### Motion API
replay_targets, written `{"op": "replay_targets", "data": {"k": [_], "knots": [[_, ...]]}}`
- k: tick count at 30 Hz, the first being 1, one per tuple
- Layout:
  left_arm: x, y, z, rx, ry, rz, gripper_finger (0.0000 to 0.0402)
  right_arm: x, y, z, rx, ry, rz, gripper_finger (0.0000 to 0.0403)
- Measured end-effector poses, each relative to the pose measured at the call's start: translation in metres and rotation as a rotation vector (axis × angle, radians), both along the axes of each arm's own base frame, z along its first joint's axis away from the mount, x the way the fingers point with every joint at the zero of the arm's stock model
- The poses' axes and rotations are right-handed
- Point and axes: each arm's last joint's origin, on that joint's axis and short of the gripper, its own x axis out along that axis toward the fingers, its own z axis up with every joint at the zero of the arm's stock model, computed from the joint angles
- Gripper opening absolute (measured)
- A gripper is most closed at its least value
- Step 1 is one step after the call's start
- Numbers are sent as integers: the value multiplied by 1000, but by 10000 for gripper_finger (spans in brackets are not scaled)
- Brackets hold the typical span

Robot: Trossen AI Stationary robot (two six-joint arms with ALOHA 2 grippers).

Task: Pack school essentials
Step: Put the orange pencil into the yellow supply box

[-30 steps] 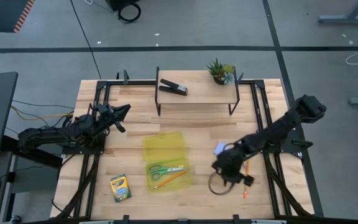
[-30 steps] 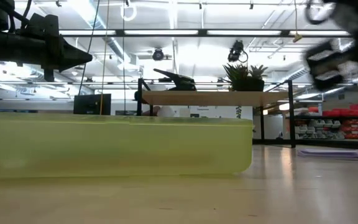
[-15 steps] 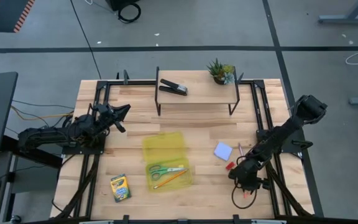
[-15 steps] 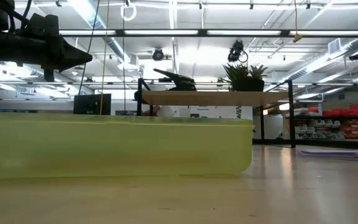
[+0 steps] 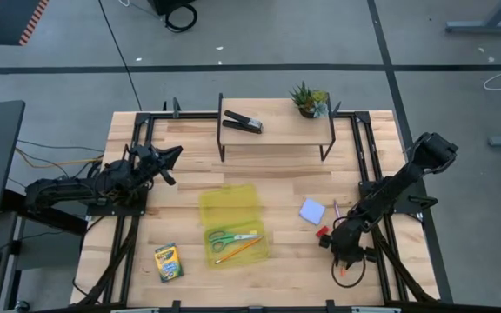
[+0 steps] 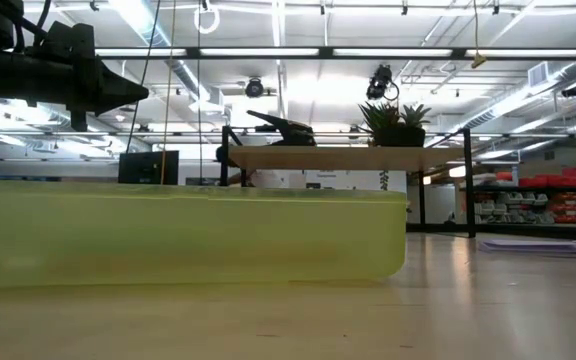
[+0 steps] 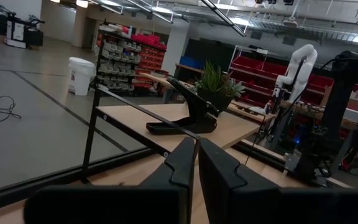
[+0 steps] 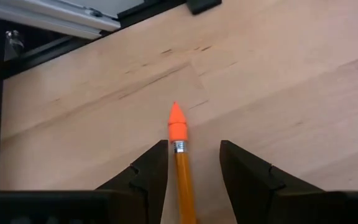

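A robotics lab or workshop. Red storage bins (image 7: 143, 42) fill racks, a white robot arm (image 7: 298, 65) stands by a workbench. Fluorescent strips (image 6: 268, 52) light the open ceiling over grey concrete floor (image 5: 259, 35).

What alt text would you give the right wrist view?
An orange pencil lies on the bare wooden table, running between the two open dark fingers of the right pincer, which hangs just above it without gripping. The pencil's orange eraser end points away from the camera, toward the black frame rail at the table edge.
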Motion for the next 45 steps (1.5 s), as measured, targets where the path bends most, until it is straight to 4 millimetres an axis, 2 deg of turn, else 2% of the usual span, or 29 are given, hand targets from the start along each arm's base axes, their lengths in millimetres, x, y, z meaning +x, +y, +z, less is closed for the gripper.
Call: {"op": "replay_targets", "data": {"k": [10, 18, 24, 34, 40, 45], "knots": [[0, 0, 0, 0, 0, 0, 39, -12, -10, -13, 31, -60, 14, 148], [0, 0, 0, 0, 0, 0, 28, -7, -6, -19, 69, -102, 16, 122], [0, 0, 0, 0, 0, 1, 35, -3, -3, -24, 88, -148, 42, 101], [0, 0, 0, 0, 0, 1, 33, 41, -2, -19, 73, -222, -85, 46], [0, 0, 0, 0, 0, 1, 29, 57, -2, -29, 124, -162, -52, 40], [0, 0, 0, 0, 0, 0, 37, 68, -7, -30, 154, -141, -60, 39]]}}
